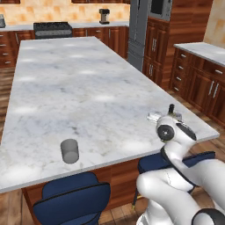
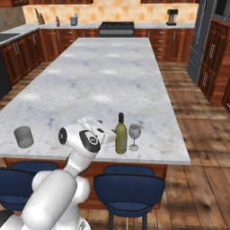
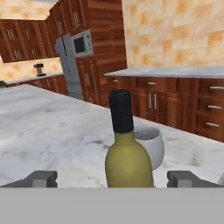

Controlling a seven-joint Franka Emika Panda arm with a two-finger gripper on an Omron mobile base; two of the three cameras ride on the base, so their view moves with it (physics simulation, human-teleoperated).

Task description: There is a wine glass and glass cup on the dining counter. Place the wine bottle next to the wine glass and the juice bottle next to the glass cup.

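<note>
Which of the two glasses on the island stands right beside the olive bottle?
The stemmed wine glass, just right of the wine bottle; the stemless glass cup stands alone, far left.

Even, bright rendered light, soft pale glare patches on the dining counter (image 1: 88, 88), faint shadows, slightly coarse pixels.

Olive wine bottle (image 2: 121, 136) upright, just beside wine glass (image 2: 134, 134), seemingly untouching
</note>
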